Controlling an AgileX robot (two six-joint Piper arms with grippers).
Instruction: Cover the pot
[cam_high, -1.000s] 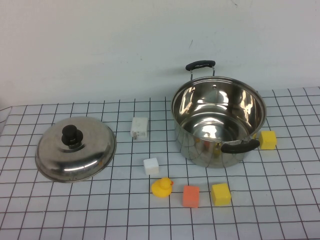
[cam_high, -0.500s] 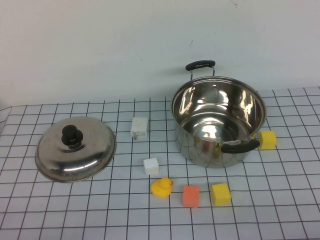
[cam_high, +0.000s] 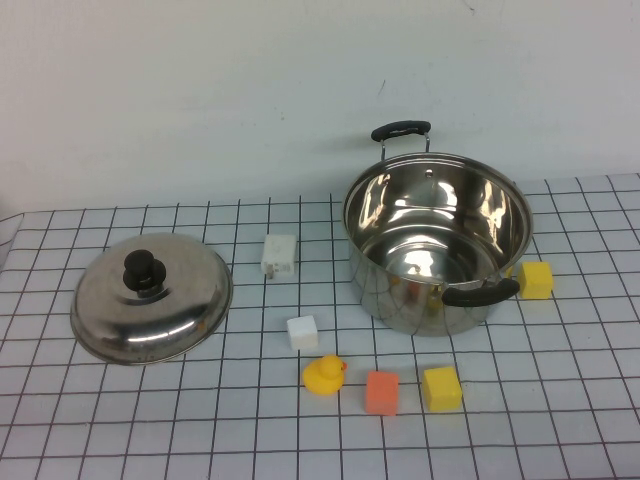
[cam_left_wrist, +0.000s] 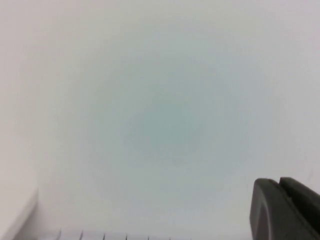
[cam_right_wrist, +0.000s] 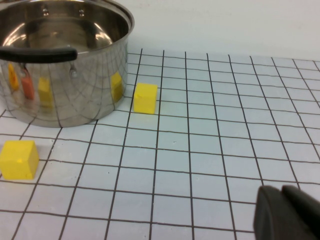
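Observation:
The pot (cam_high: 437, 240), large, shiny steel with two black side handles, stands open and empty at the back right of the gridded table; it also shows in the right wrist view (cam_right_wrist: 65, 75). The domed steel lid (cam_high: 150, 296) with a black knob (cam_high: 145, 270) lies on the table at the left, well apart from the pot. Neither arm shows in the high view. My left gripper (cam_left_wrist: 278, 184) is shut and empty, facing a blank wall. My right gripper (cam_right_wrist: 281, 191) is shut and empty, well above the table to the right of the pot.
Small things lie in front and to the left of the pot: a white block, a white plug adapter, a yellow duck (cam_high: 324, 375), an orange block (cam_high: 381, 392) and a yellow block (cam_high: 441, 388). Another yellow block (cam_high: 535, 279) (cam_right_wrist: 145, 98) sits right of the pot.

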